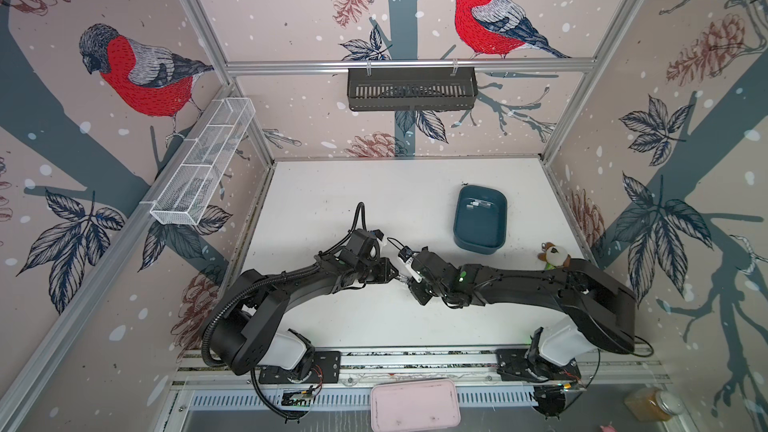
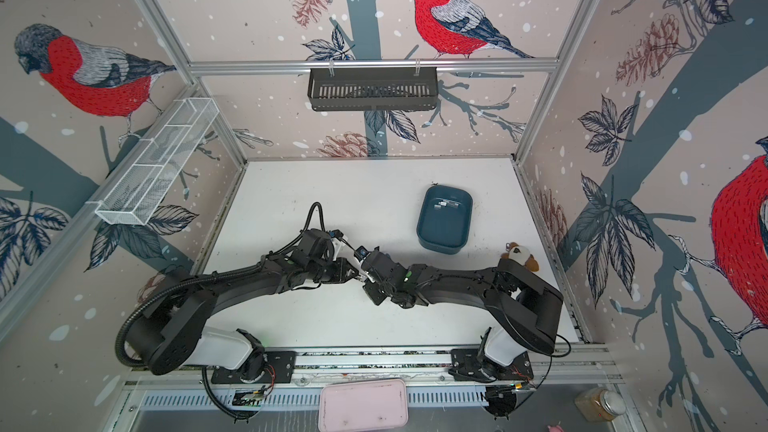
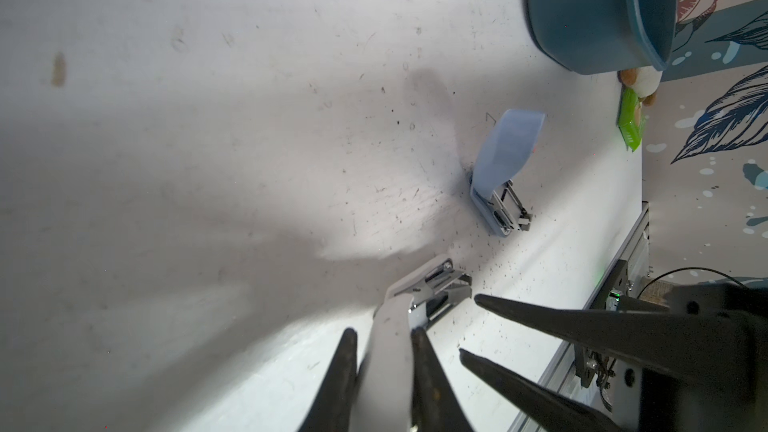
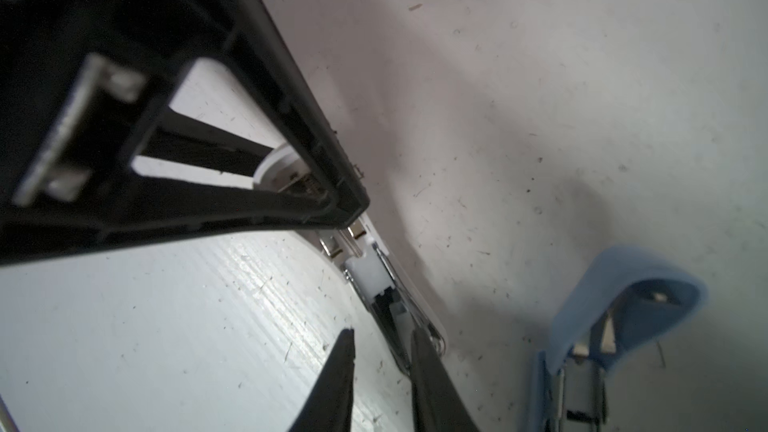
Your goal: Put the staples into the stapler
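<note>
My left gripper (image 3: 383, 332) is shut on the body of a white stapler (image 3: 392, 367), whose metal magazine (image 3: 440, 284) sticks out past the fingertips, above the table. My right gripper (image 4: 382, 333) is open, and the tip of that stapler's (image 4: 374, 276) magazine lies beside one finger. In both top views the two grippers meet at mid-table (image 1: 397, 275) (image 2: 360, 274). A second, light blue stapler (image 3: 503, 172) (image 4: 602, 347) lies hinged open on the table nearby. Loose strips of staples show in the teal bin.
A teal bin (image 1: 461, 209) stands back right, and a small plush toy (image 1: 555, 255) sits by the right wall. A pink lid (image 1: 415, 405) and a jar (image 1: 652, 405) lie in front of the rail. A black basket (image 1: 411, 89) and a white mesh basket (image 1: 203, 160) hang on the walls.
</note>
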Controlling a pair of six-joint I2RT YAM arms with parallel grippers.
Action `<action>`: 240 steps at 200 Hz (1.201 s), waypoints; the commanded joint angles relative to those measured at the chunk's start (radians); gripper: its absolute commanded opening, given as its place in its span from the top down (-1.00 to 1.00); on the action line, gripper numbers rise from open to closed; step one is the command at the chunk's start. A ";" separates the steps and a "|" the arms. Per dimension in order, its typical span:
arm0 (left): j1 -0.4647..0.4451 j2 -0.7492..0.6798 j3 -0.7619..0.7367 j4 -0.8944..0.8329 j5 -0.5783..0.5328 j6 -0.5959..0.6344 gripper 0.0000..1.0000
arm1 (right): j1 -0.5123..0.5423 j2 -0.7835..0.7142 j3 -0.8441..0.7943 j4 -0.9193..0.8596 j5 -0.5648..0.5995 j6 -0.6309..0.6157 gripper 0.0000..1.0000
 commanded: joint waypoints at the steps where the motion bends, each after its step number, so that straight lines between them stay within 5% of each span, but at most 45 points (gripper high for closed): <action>1: 0.000 -0.007 0.009 -0.013 -0.002 0.014 0.71 | -0.005 0.010 0.010 0.011 -0.009 -0.021 0.48; 240: 0.000 -0.007 -0.002 -0.011 0.000 0.020 0.76 | -0.015 0.046 0.015 0.054 0.063 -0.028 0.79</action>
